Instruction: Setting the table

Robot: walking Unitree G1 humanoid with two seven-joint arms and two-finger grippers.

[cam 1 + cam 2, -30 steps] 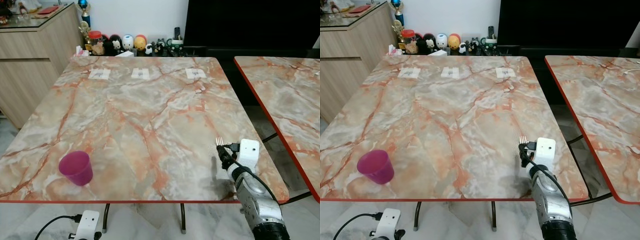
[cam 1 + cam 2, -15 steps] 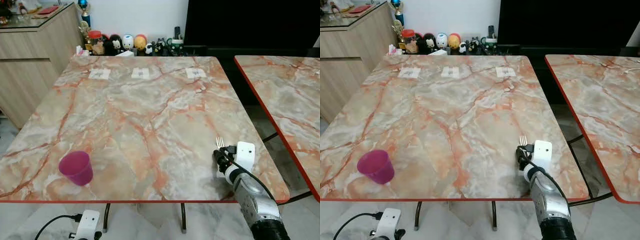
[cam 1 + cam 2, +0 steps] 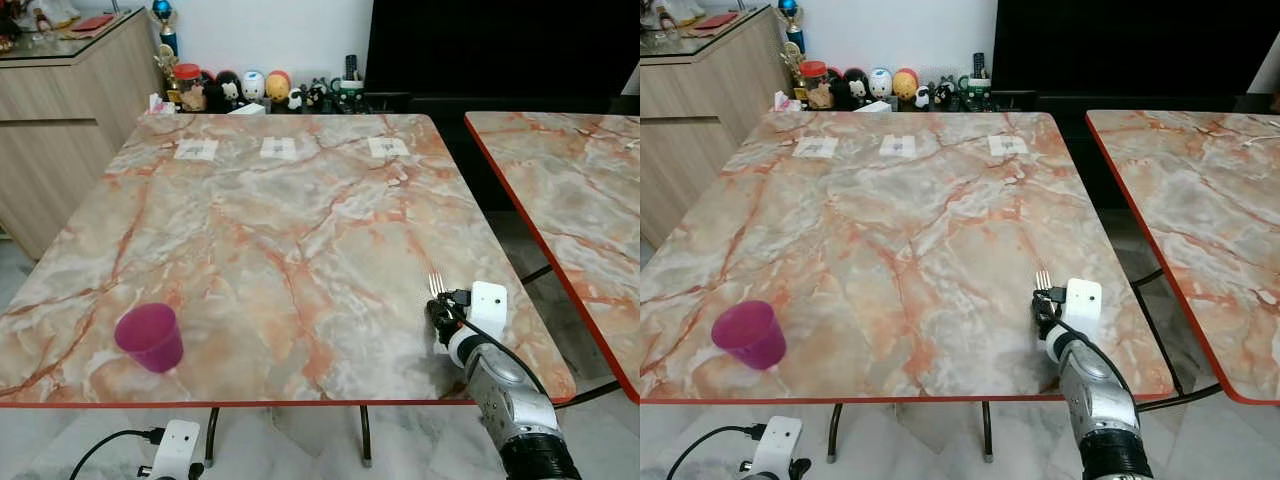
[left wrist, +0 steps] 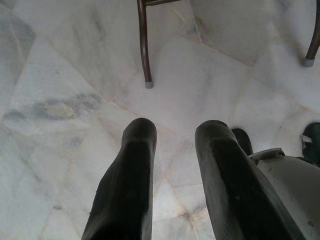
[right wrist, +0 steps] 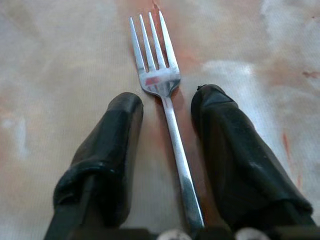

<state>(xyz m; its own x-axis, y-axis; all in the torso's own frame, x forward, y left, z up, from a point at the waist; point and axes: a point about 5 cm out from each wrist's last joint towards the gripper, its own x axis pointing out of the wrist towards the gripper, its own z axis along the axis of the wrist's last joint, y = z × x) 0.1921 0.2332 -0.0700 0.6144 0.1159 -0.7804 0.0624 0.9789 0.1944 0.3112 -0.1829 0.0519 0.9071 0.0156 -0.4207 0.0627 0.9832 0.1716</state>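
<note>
A silver fork [image 5: 162, 85] lies flat on the marble table [image 3: 300, 200] near its front right corner, tines [image 3: 436, 284] pointing away from me. My right gripper [image 5: 169, 97] rests open on the table. One black finger lies on each side of the fork's handle, with a gap to the metal on both sides. A pink plastic cup [image 3: 150, 338] stands upright near the front left corner. My left gripper [image 4: 175, 127] hangs open below the table edge over the marble floor, holding nothing.
Three white paper patches [image 3: 278, 148] lie in a row along the table's far side. Toy figurines [image 3: 250, 88] line a ledge behind it. A wooden cabinet [image 3: 60, 100] stands at left and a second marble table [image 3: 570, 190] at right. A metal table leg [image 4: 145, 50] stands ahead of the left gripper.
My right arm has sunk a little. The fork's tines stay at about the same spot. The cup has not moved.
</note>
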